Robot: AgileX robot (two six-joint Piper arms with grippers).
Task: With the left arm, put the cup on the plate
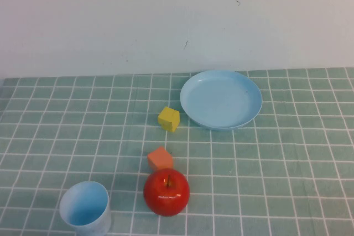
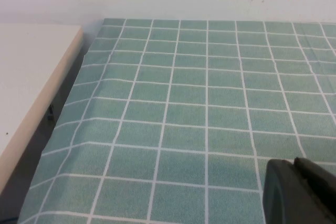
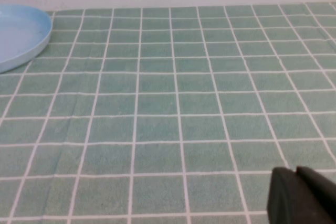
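Still untouched, cup (image 1: pixel 84 209) stands upright at table's near-left edge; plate (image 1: pixel 221 99) lies far-right, apple (image 1: pixel 166 192) between. Left tool (image 2: pixel 302 192) shut, empty; right tool (image 3: pixel 304 195) parked, shut, empty.

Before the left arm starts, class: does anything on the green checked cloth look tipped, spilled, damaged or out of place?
Nothing stands out. The small light blue plastic cup stands upright, the round light blue plate lies flat and bare. The red apple, orange block and yellow block sit between them. The left gripper, shut, and right gripper hang low over cloth.
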